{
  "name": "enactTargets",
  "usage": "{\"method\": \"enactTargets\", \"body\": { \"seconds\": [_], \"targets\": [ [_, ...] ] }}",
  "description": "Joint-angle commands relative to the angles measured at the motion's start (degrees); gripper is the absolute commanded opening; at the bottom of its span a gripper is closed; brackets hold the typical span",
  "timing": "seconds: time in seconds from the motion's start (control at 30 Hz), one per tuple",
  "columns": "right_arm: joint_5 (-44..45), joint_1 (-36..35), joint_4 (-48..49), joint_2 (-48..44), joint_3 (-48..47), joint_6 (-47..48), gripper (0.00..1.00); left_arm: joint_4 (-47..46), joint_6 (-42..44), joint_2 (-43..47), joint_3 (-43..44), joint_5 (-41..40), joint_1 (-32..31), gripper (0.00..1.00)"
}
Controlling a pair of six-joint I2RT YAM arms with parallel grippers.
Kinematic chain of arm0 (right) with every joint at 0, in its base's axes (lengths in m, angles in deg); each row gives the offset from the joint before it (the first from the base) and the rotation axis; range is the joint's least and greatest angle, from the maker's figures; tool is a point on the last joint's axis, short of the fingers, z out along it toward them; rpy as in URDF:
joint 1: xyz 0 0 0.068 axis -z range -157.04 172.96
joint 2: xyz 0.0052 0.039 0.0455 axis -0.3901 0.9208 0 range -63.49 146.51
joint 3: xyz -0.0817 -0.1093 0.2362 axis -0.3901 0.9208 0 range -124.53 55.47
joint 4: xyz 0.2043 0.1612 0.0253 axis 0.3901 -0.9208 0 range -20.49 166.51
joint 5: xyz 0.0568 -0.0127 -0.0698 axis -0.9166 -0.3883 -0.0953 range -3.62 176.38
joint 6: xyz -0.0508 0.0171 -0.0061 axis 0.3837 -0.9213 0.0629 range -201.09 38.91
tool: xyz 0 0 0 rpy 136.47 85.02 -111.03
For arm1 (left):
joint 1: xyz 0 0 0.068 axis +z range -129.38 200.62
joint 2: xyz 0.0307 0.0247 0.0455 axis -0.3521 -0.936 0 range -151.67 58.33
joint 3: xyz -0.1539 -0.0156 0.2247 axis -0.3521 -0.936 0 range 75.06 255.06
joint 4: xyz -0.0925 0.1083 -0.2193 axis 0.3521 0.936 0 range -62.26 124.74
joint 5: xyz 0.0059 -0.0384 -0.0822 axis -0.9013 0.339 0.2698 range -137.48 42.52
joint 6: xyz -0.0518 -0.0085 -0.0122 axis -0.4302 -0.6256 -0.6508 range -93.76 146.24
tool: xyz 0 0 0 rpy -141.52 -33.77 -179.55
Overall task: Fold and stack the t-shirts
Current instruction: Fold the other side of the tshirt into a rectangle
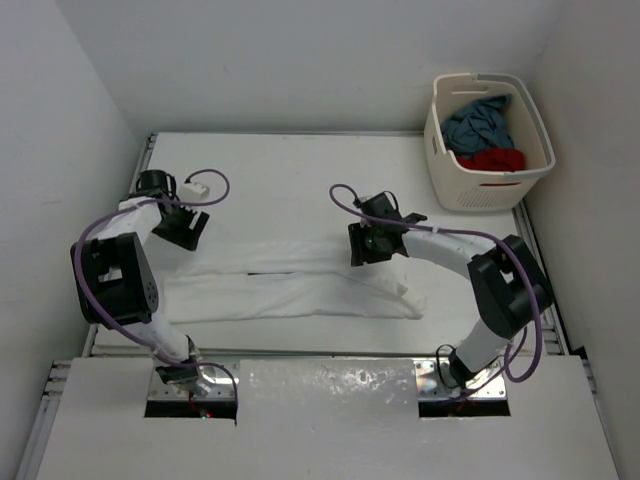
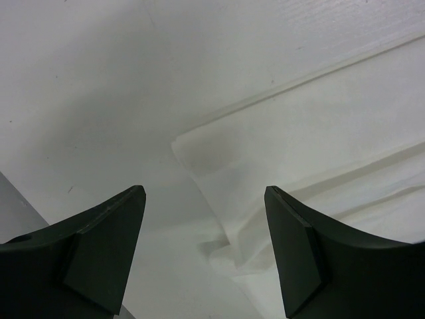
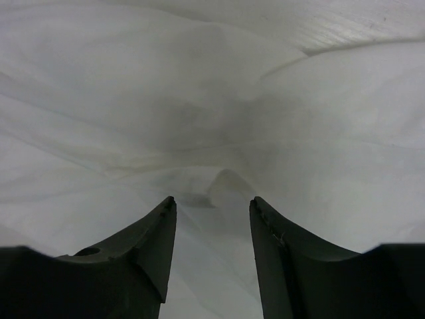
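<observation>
White table [image 1: 290, 180] carries the white shirt [image 1: 300, 295], folded into a long strip near its front edge. Left gripper [image 2: 204, 191] at the shirt's left end and right gripper [image 3: 212, 203] over its right part both have jaws apart, empty.

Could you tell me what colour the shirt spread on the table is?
The shirt is white; the top view shows it best.

Bright diffuse light; soft shadows; slight glare.

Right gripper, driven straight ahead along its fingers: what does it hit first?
The white t-shirt: a raised fold of its cloth lies straight ahead of the open right gripper; how far is hard to judge.
</observation>
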Motion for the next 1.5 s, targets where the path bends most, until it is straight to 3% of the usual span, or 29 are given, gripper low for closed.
{"method": "enactTargets", "body": {
  "seconds": [0.0, 0.23, 0.33, 0.37, 0.4, 0.67, 1.03, 1.07, 1.17, 1.37, 1.4, 1.47],
  "targets": [
    [1.1, -0.6, 4.4, 0.7, -1.2, -3.3, 0.46, -2.4, -0.6, 3.0, -1.0, -0.2, -0.4, 0.71],
    [1.0, -0.6, 2.9, 4.6, -2.9, -5.8, 0.30, -2.4, 0.4, 3.6, -1.6, -0.4, -0.4, 0.71],
    [1.4, -0.6, 0.8, 4.8, -2.3, -5.9, 0.12, -2.7, 1.3, 4.2, -2.2, -1.0, -0.3, 0.71],
    [1.4, -0.6, 0.9, 4.6, -2.0, -5.9, 0.12, -2.8, 1.5, 4.3, -2.2, -1.1, -0.4, 0.71],
    [1.9, -0.6, 0.9, 4.2, -1.6, -6.1, 0.00, -3.0, 1.5, 4.4, -2.3, -1.1, -0.4, 0.71],
    [0.3, -4.4, -3.9, -2.5, 3.1, -9.7, 0.00, -2.8, 1.7, 3.6, -2.0, -1.2, -0.4, 0.71],
    [-5.6, -7.9, -7.1, -3.4, 5.7, -13.2, 0.00, -1.4, 2.7, 1.4, 0.9, -1.9, -0.4, 0.71],
    [-6.1, -8.2, -7.5, -3.4, 5.1, -12.9, 0.03, -1.4, 2.8, 1.3, 1.0, -1.9, -0.4, 0.71],
    [-9.5, -8.6, -7.9, -2.7, 2.8, -10.4, 0.50, -1.4, 3.1, 1.3, 1.3, -2.0, -0.4, 0.72],
    [-8.5, -10.0, -18.4, -6.4, -8.9, 3.8, 0.82, 1.8, 1.7, 3.0, 9.2, 5.1, -1.3, 0.72],
    [-8.5, -10.1, -20.1, -7.1, -10.0, 6.2, 0.97, 2.6, 1.5, 3.6, 10.7, 6.6, -3.2, 0.71],
    [-5.6, -8.3, -27.1, -8.4, -12.7, 11.1, 0.99, 3.2, 0.4, 6.3, 12.9, 9.7, -6.9, 0.70]
  ]
}}
